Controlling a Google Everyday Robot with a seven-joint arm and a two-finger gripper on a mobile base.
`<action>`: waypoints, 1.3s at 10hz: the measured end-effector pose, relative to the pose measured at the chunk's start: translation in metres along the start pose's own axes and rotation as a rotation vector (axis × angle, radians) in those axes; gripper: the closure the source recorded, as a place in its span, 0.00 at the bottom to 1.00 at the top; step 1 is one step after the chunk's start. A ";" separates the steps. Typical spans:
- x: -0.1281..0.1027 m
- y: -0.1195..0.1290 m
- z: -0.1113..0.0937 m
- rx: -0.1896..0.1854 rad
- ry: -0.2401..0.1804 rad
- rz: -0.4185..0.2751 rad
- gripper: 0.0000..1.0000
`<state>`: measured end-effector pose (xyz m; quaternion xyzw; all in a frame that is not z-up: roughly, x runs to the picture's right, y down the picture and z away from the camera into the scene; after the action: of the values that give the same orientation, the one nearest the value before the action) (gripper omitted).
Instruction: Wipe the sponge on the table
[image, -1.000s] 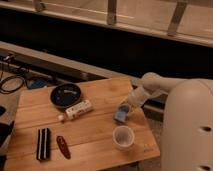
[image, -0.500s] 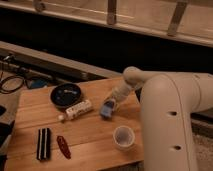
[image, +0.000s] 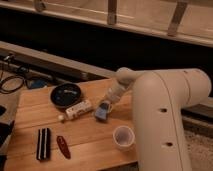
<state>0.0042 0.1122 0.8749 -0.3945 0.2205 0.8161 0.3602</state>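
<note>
The small light-blue rectangular sponge (image: 102, 114) lay flat on the light-brown planked wooden tabletop (image: 90, 147), around its middle. It was just beside the base end of the white plastic bottle (image: 78, 110), which lay on its side. The tool (image: 105, 104) sat directly on top of the sponge, reaching in from the right on the bulky white arm (image: 165, 115). Since the sponge kept to its underside, I judged the tool to be clenched on the sponge and pressing it down against the wood.

A second before, the sponge and tool had been nearer the right edge, above the white paper cup (image: 123, 137). Half a second before, they had slid part of the way left, and by this moment they had travelled a little further towards the bottle. The sponge had therefore been dragged across the planks, which reads as a wiping stroke in progress. How many strokes the job wanted could not be told.

The bottle, the cup, the round black bowl (image: 66, 95), the black-and-white striped block (image: 43, 143) and the dark red oblong object (image: 63, 147) had kept their places.
</note>
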 end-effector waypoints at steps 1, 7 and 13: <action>0.000 -0.013 -0.010 0.009 -0.008 0.014 1.00; -0.017 -0.046 -0.038 0.032 -0.007 -0.015 1.00; 0.002 0.047 0.018 0.070 0.068 -0.142 1.00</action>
<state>-0.0407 0.0943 0.8876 -0.4240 0.2326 0.7664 0.4229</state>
